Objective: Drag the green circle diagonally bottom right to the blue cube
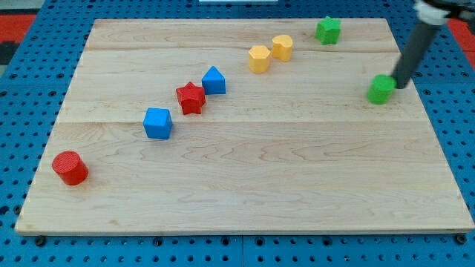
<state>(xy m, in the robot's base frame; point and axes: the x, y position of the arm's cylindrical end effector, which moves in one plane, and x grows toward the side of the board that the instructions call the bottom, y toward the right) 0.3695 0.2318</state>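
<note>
Camera view. The rod [415,44] entered from the view's top right corner and slanted down toward the view's left, its upper end cut off by the frame edge. My tip [399,85] rested on the tabletop [297,178] just beside the green circle [381,89], on that block's right, touching it or nearly so; contact could not be confirmed. The arm carried no gripper, so nothing was grasped: the rod merely stood against the block.

The green circle lay near the tabletop's right edge, well apart from the blue cube [158,123], which sat left of centre. A second green block [328,30], its shape unclear, stood near the top edge. Two yellow blocks [270,53] sat side by side above centre. A red star [191,97] touched or nearly touched a blue block with a peaked top [214,80]. A red cylinder [70,167] lay at the lower left.
</note>
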